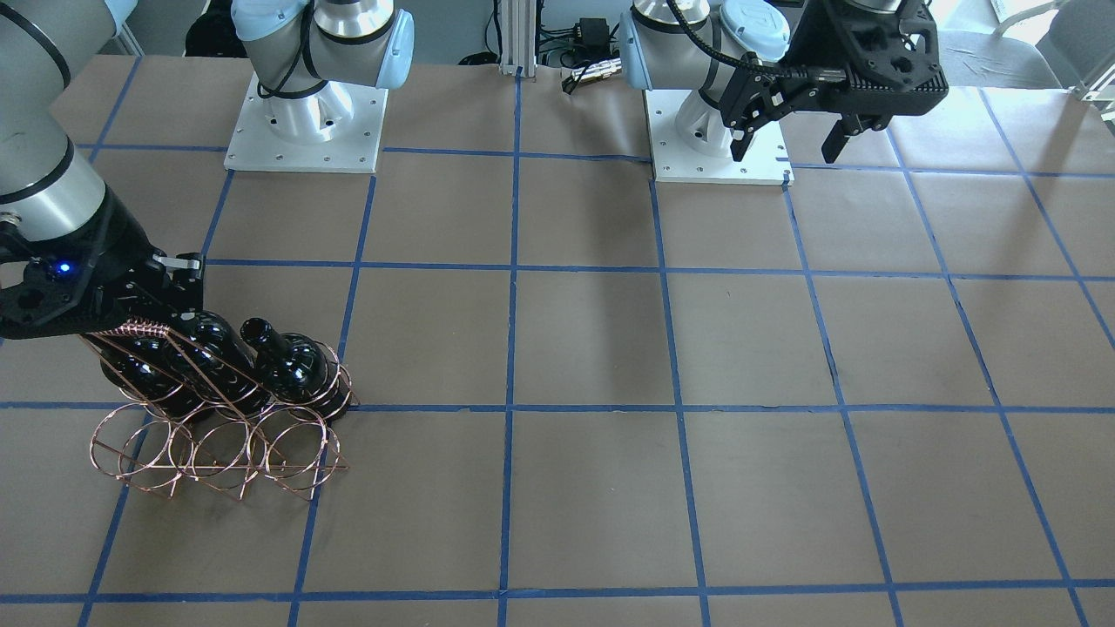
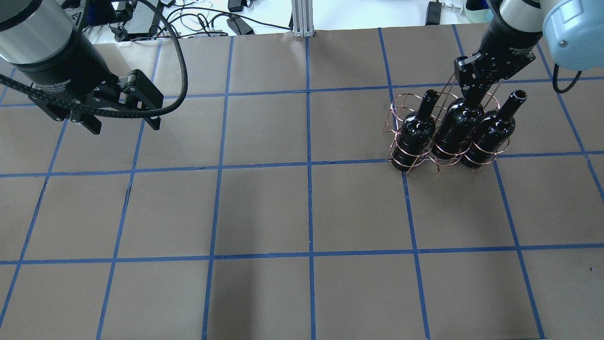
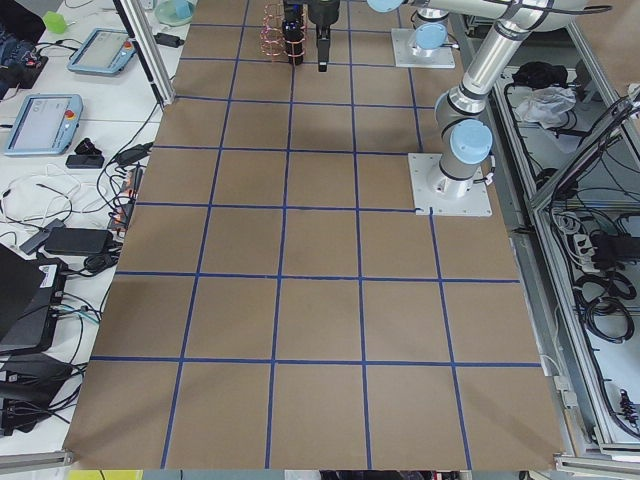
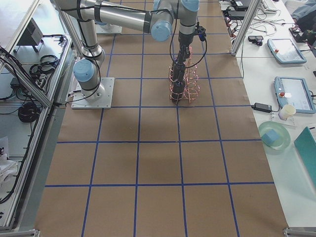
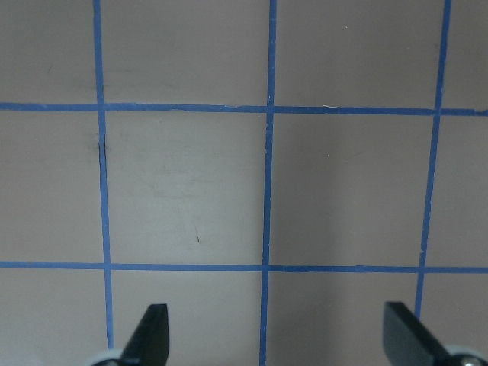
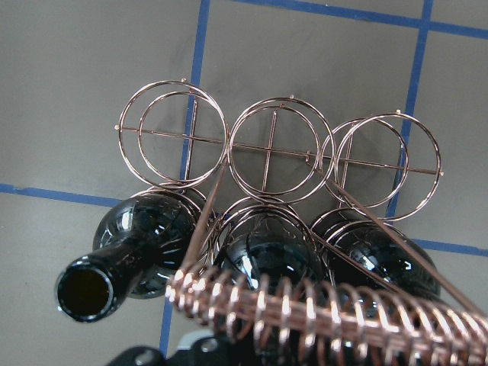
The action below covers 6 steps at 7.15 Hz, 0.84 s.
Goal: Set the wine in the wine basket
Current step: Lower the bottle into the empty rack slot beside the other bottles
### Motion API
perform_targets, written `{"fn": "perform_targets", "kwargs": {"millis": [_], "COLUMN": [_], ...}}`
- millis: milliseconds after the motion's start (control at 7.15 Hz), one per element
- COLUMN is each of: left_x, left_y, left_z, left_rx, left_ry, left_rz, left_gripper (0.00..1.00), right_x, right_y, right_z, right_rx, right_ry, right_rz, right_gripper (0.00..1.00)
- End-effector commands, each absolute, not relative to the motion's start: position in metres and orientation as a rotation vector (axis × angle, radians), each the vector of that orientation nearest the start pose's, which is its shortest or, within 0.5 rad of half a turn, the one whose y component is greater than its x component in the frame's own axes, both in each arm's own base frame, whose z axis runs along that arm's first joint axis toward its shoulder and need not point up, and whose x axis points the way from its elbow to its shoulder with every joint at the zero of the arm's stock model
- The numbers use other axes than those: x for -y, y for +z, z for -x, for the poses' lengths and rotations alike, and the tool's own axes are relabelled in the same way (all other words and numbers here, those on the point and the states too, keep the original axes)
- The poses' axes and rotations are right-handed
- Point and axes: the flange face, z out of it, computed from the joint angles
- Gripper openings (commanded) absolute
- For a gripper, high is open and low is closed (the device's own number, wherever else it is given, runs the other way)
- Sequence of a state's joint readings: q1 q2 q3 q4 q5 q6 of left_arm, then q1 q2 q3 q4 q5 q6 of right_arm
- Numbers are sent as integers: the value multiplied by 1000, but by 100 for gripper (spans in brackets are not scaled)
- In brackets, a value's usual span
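My right gripper [image 2: 473, 92] sits over the upward-pointing neck of the glossy near-black glass wine bottle [image 2: 455, 127] standing mid-row in the copper-pink wire basket [image 6: 320, 309], clamped or not I cannot tell; my left gripper [image 2: 125, 126], fingers spread, hangs well apart.

silver arms [image 1: 52, 187], pale-blue caps [image 1: 396, 43], black jaws

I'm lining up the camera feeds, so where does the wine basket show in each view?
Front-facing: wine basket at lower left.
Overhead: upper right.
Exterior left: tiny, at the top edge, left of centre.
Exterior right: upper centre.
Left wrist: not in it.
Right wrist: fills the frame, seen from above.
Shared landmark: the three dark bottles standing in it.
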<state>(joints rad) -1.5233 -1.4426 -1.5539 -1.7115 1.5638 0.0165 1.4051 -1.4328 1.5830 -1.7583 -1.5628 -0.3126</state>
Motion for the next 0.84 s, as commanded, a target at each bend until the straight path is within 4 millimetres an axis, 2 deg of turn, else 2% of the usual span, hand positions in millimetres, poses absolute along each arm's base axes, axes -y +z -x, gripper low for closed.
{"fn": "perform_targets", "kwargs": {"millis": [0, 699], "left_x": [439, 440], "left_y": [541, 534], "left_z": [114, 113], "left_rx": [-3153, -3143], "left_ry": [-1, 5], "left_rz": [51, 53], "left_gripper": [100, 100], "right_x": [565, 563], "right_y": [425, 412], "right_z": [-42, -40], "right_rx": [-3133, -3134], "right_ry": [-67, -71], "right_rz": [231, 224], "right_gripper": [0, 0]}}
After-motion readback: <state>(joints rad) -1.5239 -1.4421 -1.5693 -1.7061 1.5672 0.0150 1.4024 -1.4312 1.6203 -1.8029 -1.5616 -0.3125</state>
